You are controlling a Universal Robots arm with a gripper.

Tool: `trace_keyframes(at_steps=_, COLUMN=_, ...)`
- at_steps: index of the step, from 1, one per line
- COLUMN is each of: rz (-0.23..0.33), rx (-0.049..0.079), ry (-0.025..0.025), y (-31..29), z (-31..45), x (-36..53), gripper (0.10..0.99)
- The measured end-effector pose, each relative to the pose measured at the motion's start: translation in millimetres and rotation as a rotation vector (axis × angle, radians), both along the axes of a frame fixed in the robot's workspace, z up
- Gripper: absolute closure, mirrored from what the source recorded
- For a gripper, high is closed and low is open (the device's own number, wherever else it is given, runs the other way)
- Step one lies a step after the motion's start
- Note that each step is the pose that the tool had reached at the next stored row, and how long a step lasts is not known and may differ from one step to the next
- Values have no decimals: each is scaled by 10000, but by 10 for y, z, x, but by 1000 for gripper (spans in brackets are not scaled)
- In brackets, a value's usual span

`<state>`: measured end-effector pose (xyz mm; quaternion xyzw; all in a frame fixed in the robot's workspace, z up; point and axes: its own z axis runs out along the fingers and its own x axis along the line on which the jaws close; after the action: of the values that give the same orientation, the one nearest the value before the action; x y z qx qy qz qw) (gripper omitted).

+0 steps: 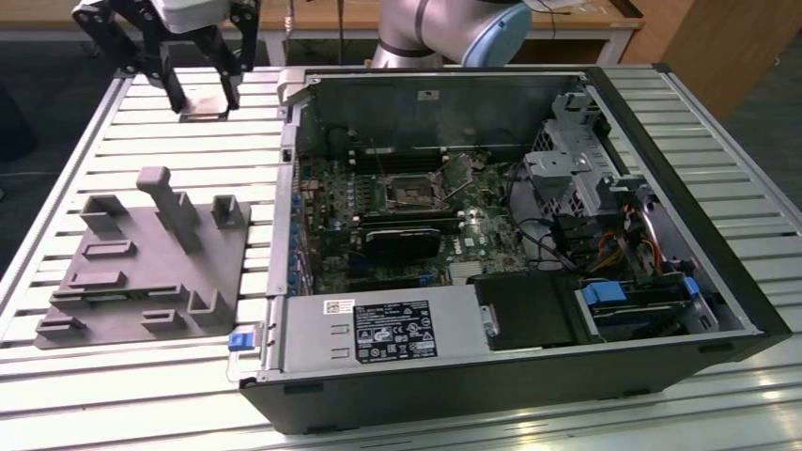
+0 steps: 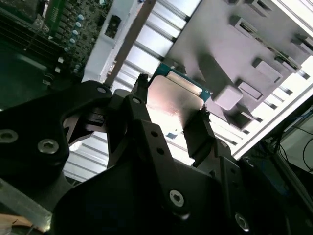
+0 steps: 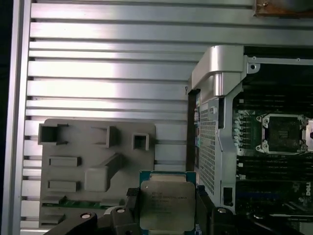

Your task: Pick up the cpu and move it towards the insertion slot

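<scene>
Second wrist view has the cpu [image 2: 175,100] sitting between the pincer [image 2: 168,115] fingers, which pinch it by two opposite edges (metal top showing in the first wrist view [image 3: 167,204]). Seen from the exterior view, the pincer [image 1: 205,101] hangs over the slatted tabletop [image 1: 138,132], well apart from the insertion slot [image 1: 410,189] inside the open computer case [image 1: 652,310], beyond the grey fixture tray [image 1: 138,272]

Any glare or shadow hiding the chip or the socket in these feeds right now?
Second wrist view: glare washes out the cpu top. First wrist view: cpu evenly lit, insertion slot dim but readable. Exterior view: slot clear, gripper backlit dark.
</scene>
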<state>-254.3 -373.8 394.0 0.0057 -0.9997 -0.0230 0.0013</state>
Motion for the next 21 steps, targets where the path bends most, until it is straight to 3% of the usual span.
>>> trace_keyframes(at_steps=21, rz=-1, rx=0, ry=-1, y=256, z=-31, x=827, gripper=541)
